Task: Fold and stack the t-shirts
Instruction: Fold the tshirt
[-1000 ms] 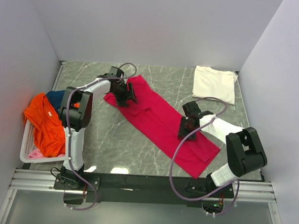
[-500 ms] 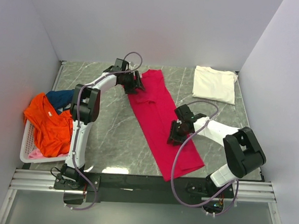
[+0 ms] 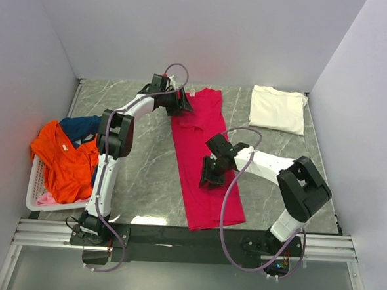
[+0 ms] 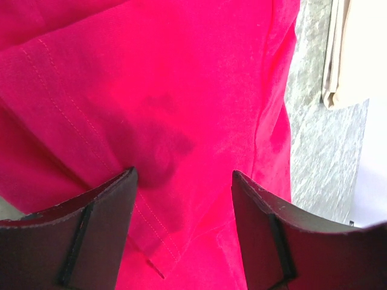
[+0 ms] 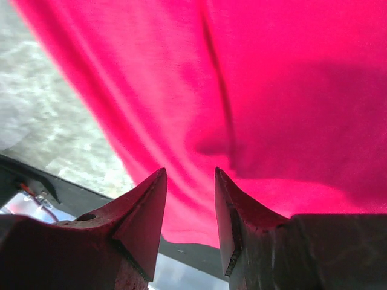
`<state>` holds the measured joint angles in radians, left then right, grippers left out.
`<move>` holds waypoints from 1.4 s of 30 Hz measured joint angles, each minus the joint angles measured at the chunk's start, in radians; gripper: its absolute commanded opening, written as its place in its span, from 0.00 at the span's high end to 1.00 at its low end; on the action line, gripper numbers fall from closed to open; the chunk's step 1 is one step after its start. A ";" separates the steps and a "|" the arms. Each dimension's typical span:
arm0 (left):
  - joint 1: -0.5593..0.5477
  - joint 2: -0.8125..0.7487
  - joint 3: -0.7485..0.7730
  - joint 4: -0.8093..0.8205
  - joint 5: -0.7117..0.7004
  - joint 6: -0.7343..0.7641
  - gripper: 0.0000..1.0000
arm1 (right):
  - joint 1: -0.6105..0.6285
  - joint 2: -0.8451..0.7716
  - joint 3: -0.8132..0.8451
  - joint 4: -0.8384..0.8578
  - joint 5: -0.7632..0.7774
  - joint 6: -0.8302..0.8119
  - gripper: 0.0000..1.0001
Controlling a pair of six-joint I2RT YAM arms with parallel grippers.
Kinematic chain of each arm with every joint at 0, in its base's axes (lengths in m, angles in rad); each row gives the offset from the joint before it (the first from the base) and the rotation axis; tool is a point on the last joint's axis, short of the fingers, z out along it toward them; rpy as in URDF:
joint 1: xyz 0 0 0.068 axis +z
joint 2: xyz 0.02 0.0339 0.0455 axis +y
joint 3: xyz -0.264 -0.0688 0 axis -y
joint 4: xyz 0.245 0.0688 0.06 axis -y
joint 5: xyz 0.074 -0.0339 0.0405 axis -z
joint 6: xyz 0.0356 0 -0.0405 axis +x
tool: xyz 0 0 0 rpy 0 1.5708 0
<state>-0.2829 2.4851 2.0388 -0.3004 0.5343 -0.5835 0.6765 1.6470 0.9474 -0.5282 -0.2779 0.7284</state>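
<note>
The crimson-pink t-shirt (image 3: 194,142) is shown as soft, matt cotton-like cloth, lightly creased; a stitched hem line is picked out in the left wrist view. The cream-white t-shirt (image 3: 278,109) and the orange t-shirt (image 3: 64,160) are seen as the same matt cloth. The counter (image 3: 146,172) is finished like grey veined stone, smooth, with a faint sheen near its front edge. The basket (image 3: 38,185) is made of white slatted plastic. The left tool (image 4: 182,175) is fitted with matt black fingers (image 4: 97,229), possibly hard plastic.
</note>
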 measured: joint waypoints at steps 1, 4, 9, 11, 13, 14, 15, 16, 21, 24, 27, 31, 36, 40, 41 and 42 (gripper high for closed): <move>-0.001 0.000 0.003 -0.001 0.000 0.000 0.30 | 0.002 0.003 0.018 -0.010 0.002 0.000 0.55; -0.004 0.000 0.023 -0.015 0.000 -0.004 0.29 | 0.008 0.003 0.071 -0.042 0.014 -0.004 0.55; -0.013 -0.018 0.048 -0.019 -0.002 -0.025 0.30 | 0.008 -0.019 0.109 -0.080 0.052 -0.023 0.55; -0.020 -0.060 0.002 -0.013 -0.007 -0.039 0.31 | 0.008 -0.039 0.103 -0.103 0.065 -0.029 0.55; -0.029 -0.112 -0.060 -0.016 -0.009 -0.051 0.32 | 0.008 -0.069 0.068 -0.103 0.077 -0.033 0.55; -0.034 -0.134 -0.085 -0.018 -0.010 -0.054 0.33 | 0.008 -0.082 0.047 -0.105 0.079 -0.034 0.55; -0.040 -0.155 -0.115 -0.019 -0.011 -0.057 0.33 | 0.008 -0.095 0.023 -0.105 0.080 -0.034 0.55; -0.047 -0.175 -0.145 -0.019 -0.015 -0.058 0.33 | 0.008 -0.103 -0.002 -0.105 0.082 -0.034 0.55; -0.082 -0.208 -0.250 -0.040 -0.050 -0.067 0.34 | 0.008 -0.114 -0.090 -0.093 0.076 -0.041 0.55; -0.091 -0.194 -0.261 -0.080 -0.071 -0.073 0.36 | 0.011 -0.101 -0.101 -0.079 0.063 -0.050 0.55; -0.088 -0.179 -0.260 -0.085 -0.079 -0.087 0.36 | 0.014 -0.068 -0.096 -0.054 0.046 -0.063 0.55; -0.082 -0.164 -0.233 -0.096 -0.089 -0.092 0.36 | 0.021 -0.018 -0.056 -0.049 0.009 -0.074 0.55; -0.076 -0.143 -0.201 -0.097 -0.090 -0.100 0.36 | 0.031 0.034 -0.011 -0.044 -0.031 -0.080 0.55; -0.074 -0.106 -0.143 -0.101 -0.087 -0.103 0.36 | 0.034 0.048 0.002 -0.031 -0.045 -0.083 0.55; -0.072 -0.096 -0.125 -0.102 -0.087 -0.105 0.36 | 0.035 0.049 0.003 -0.027 -0.047 -0.083 0.55; -0.072 -0.084 -0.105 -0.103 -0.087 -0.106 0.36 | 0.035 0.050 0.005 -0.024 -0.048 -0.083 0.55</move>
<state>-0.3550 2.4016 1.9339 -0.4038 0.4473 -0.6891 0.7113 1.6974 0.9520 -0.5526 -0.3264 0.6453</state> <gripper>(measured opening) 0.637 0.448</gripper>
